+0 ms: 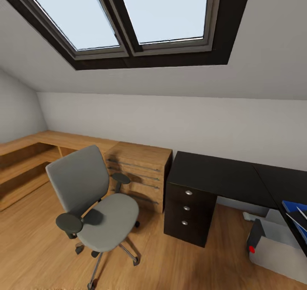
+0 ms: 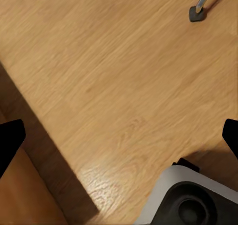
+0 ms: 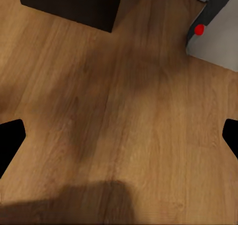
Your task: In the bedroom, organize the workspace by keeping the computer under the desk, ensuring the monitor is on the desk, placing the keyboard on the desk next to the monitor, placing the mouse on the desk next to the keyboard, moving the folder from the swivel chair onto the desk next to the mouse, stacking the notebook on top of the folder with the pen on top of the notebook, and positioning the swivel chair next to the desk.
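Note:
The grey swivel chair stands on the wood floor left of the desk, its seat bare. The desk has a glossy black top and a dark drawer unit with round silver knobs. Under the desk at the right sits the light grey computer, its red dot facing me. A blue folder lies on the desk at the right edge of the head view, with a dark flat thing on it. My left gripper and right gripper both hang open over bare floor, holding nothing. The computer lies ahead of the right gripper.
A light-wood chest of drawers stands between the chair and the desk. A low wooden shelf runs along the left wall. A chair caster and my own base are near the left gripper. A sloped ceiling with a skylight hangs overhead.

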Tool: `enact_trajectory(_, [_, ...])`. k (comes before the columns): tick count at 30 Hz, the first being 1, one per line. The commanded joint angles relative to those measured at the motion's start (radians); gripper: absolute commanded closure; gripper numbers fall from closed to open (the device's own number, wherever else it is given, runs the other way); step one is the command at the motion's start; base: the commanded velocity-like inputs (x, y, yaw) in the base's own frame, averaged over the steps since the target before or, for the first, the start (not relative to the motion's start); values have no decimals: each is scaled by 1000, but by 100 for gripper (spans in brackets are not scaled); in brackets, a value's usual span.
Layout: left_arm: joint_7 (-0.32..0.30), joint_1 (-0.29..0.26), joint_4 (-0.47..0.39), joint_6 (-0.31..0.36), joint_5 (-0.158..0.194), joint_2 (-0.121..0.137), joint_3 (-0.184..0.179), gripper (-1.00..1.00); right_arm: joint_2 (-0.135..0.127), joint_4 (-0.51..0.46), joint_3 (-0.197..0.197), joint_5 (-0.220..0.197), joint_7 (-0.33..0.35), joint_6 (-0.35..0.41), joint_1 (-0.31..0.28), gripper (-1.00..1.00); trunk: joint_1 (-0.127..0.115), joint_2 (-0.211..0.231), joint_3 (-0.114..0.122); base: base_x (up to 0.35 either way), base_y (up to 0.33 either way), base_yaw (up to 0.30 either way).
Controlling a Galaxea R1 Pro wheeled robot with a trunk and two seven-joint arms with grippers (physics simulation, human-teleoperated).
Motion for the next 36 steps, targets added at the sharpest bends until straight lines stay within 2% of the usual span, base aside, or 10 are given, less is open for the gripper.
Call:
enact_trajectory(1, [-2,0,13,-20,5,1,-9,-100,-1,2,9,-1,-7,-10,4,-100,0,-1,-1,0,0,275])
enact_trajectory(4, [-41,0,54,-57,5,2,-10,-100,-5,2,9,-1,-7,-47,24,-100,0,-1,-1,0,0,275])
enact_trajectory(7, [-108,0,83,-81,6,2,-11,-100,-9,3,8,-1,-8,-101,55,-100,0,-1,-1,0,0,274])
enact_trajectory(8, [-150,0,94,-92,6,2,-10,-100,-11,3,9,-1,-8,-141,72,-100,0,-1,-1,0,0,274])
enact_trajectory(10, [-167,0,98,-98,5,2,-10,-100,-11,3,10,0,-8,-161,79,-100,0,-1,-1,0,0,274])
enact_trajectory(13, [-182,0,101,-113,3,1,-10,-100,-11,3,10,0,-7,-179,86,-100,0,-1,-1,0,0,274])
enact_trajectory(19, [-196,0,107,-210,-1,0,-14,-100,-11,3,11,1,-8,-197,91,-100,0,-1,-1,0,0,275])
enact_trajectory(21, [-197,0,107,-223,-2,-1,-15,-100,-11,3,11,1,-8,-198,92,-100,0,-1,-1,0,0,274])
enact_trajectory(29, [-237,0,109,-244,-1,-1,-15,-100,-11,3,11,1,-8,-207,92,-100,0,-1,-1,0,0,274])
enact_trajectory(36, [-239,0,110,-241,0,-1,-14,-100,-12,3,11,1,-8,-207,94,-100,0,-1,-1,0,0,272])
